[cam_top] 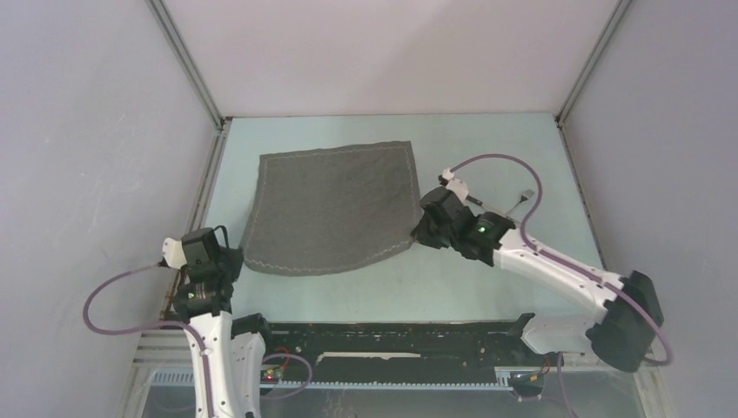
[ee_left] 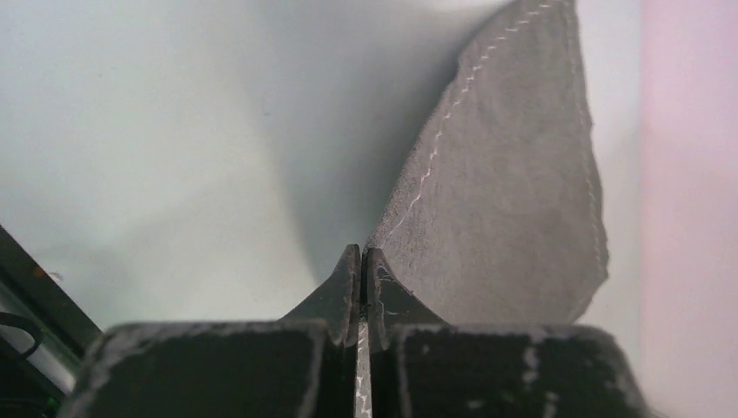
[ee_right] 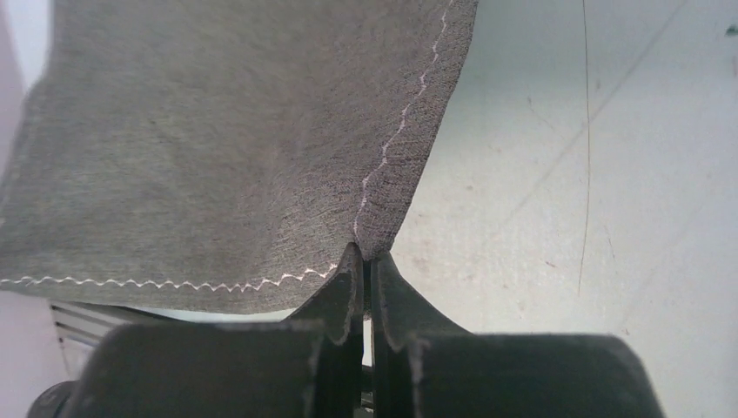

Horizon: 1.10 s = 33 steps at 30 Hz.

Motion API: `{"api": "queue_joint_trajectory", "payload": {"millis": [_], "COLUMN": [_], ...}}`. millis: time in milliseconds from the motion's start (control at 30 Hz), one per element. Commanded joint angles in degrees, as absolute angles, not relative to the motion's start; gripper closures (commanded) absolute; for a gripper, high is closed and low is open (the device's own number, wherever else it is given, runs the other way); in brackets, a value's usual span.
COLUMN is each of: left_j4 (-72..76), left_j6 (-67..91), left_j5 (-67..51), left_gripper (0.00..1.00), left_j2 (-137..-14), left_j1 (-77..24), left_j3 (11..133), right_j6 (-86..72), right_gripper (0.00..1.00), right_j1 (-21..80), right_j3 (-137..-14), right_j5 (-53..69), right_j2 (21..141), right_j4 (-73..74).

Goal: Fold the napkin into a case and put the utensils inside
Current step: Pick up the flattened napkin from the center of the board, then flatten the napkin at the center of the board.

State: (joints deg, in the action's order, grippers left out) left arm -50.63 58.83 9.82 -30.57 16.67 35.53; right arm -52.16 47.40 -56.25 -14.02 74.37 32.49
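Grey napkin (cam_top: 331, 209), pale, perhaps white, stitching

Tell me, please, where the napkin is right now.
In the top view the napkin lies spread left of centre, its near corners pinched by the left pincer and the right pincer.

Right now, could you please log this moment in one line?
grey woven cloth napkin: unfolded; left end effector: shut on near-left corner; right end effector: shut on near-right corner

Left gripper (ee_left: 361, 252) and right gripper (ee_right: 365, 251) raised, forward, jaws seemingly tight together.
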Motion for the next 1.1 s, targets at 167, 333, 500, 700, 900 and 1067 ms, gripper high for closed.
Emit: {"api": "queue_joint_trajectory", "payload": {"millis": [167, 333, 500, 700, 900, 1067], "left_j4": [-60.8, -64.5, -68.6, -68.9, -67.4, -52.5], "left_j6": [53.1, 49.8, 48.0, 46.9, 44.9, 44.1], "left_j5": [11.0, 14.2, 18.4, 20.0, 21.9, 20.0], "left_gripper": [1.00, 1.00, 1.00, 1.00, 1.00, 1.00], "left_j2": [-33.0, -33.0, -34.1, -35.7, -39.7, -41.8], "left_j1": [17.1, 17.1, 17.1, 15.5, 13.2, 13.2], "left_j3": [40.8, 56.7, 78.8, 104.3, 113.2, 97.0], "right_j6": [-46.7, -40.4, -29.5, -19.8, -17.1, -18.1], "right_gripper": [1.00, 1.00, 1.00, 1.00, 1.00, 1.00], "right_j1": [47.3, 48.0, 50.9, 59.5, 65.0, 58.1], "right_j3": [-57.2, -61.8, -69.3, -77.7, -83.6, -87.5], "right_j5": [-15.5, -16.4, -15.9, -16.7, -20.7, -21.6], "right_j2": [68.3, 63.2, 55.8, 49.9, 52.1, 59.3], "right_j4": [29.0, 30.1, 28.4, 24.3, 21.3, 20.2]}}
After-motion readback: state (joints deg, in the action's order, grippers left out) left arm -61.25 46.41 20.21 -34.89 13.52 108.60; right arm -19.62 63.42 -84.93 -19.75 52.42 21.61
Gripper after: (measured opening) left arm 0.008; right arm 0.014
